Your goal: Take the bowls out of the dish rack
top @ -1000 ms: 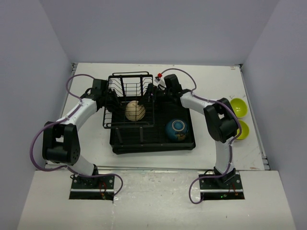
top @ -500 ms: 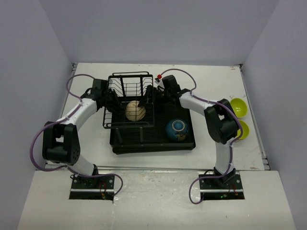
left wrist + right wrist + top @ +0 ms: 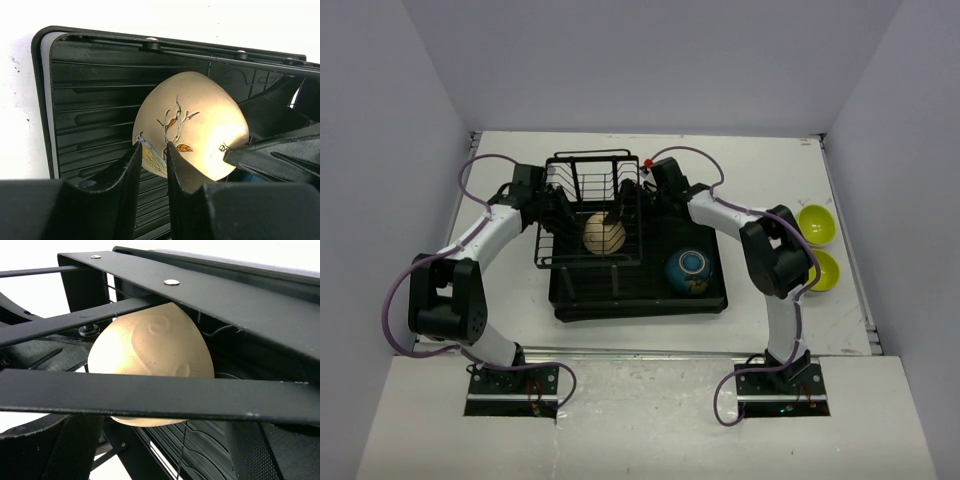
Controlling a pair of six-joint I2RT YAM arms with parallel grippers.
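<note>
The left gripper [image 3: 153, 150] has its jaws only a narrow gap apart, and that gap is empty, with the cream-white bowl [image 3: 192, 127] just beyond the fingertips. Whether the fingers [image 3: 125, 185] press on it I cannot tell. The bowl stands on edge in the wire part of the dish rack [image 3: 588, 180], and its inside, painted with a bird and a twig, faces the left wrist camera. The right gripper [image 3: 157, 445] faces the same bowl from the other side with its jaws wide and its ribbed pads [image 3: 65, 445] well apart. Flat black bars of the rack cross in front of the bowl's plain outer wall.

On the rack's ribbed black tray [image 3: 640, 298], right of the wire part, a glossy blue bowl [image 3: 690, 270] lies with its patterned outside showing. Two lime-green bowls [image 3: 817, 224] sit side by side on the white table [image 3: 760, 175] near its right edge, well apart from the rack. Pale grey walls [image 3: 650, 60] close the table on the left, far and right sides. The arm bases are bolted to a lighter board [image 3: 650, 420] at the near edge, and purple cables [image 3: 470, 175] loop along the arms.
</note>
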